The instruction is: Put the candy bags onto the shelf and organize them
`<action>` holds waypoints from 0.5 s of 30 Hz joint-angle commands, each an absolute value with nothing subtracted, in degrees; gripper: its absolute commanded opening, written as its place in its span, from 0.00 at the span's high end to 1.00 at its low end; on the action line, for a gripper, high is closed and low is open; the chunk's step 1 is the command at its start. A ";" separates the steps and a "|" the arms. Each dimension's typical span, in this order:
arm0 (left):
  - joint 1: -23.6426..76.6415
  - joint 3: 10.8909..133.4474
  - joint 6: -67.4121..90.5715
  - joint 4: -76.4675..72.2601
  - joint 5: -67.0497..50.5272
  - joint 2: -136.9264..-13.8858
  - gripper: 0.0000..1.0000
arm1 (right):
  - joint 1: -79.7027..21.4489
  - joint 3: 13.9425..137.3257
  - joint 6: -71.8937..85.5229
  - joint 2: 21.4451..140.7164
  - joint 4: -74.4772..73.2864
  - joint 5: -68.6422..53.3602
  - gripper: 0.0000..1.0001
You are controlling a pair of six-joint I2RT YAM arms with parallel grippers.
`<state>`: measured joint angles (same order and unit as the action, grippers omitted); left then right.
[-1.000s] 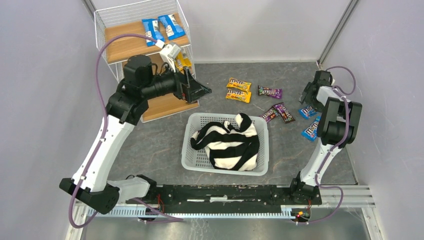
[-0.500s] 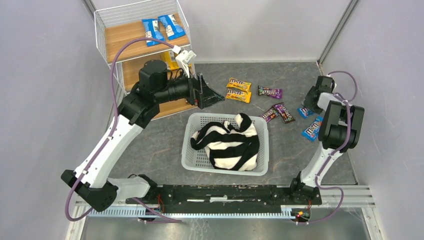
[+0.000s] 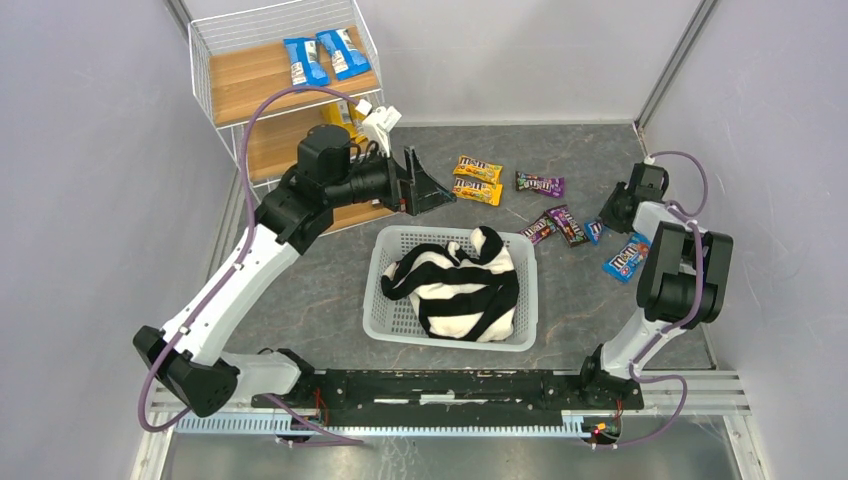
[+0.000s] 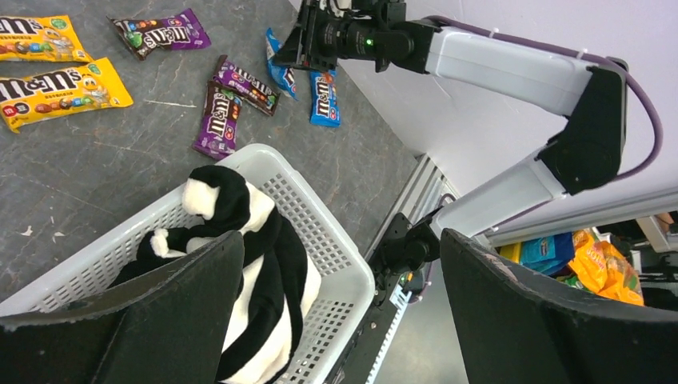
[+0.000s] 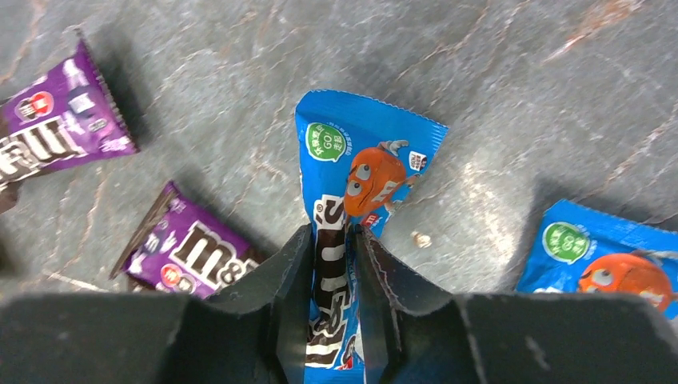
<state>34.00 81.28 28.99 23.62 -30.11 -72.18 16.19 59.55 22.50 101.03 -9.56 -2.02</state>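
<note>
1. Top external: fixed, high, behind the arm bases. Looks down and forward over the whole table (image 3: 330, 290); shelf (image 3: 245, 85) far left, basket (image 3: 376, 300) centre. Widest view.
2. Left wrist: tilted, mid-range. Looks out between the spread fingers of the left gripper (image 4: 342, 240), across the basket to the purple packets (image 4: 217, 120) and right arm (image 4: 512, 68).
3. Right wrist: very near, straight down at the table. The right gripper (image 5: 332, 232) pinches a blue packet (image 5: 360, 172) around its middle.
4. Shared: all three views show the blue packet and purple packets; top and left wrist also share the basket.
</note>
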 commanded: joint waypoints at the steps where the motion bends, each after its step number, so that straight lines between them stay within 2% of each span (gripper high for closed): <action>1: 34.60 80.54 33.59 18.42 -30.31 -73.22 0.02 | 15.27 57.82 24.25 95.72 -6.09 -6.59 0.69; 7: 37.47 80.14 35.56 15.98 -29.12 -75.80 0.02 | 13.07 56.43 24.86 91.46 -5.14 -9.17 0.78; 15: 45.35 83.61 33.68 17.39 -19.80 -82.98 0.04 | 6.56 54.33 28.36 82.89 -4.68 -13.57 0.79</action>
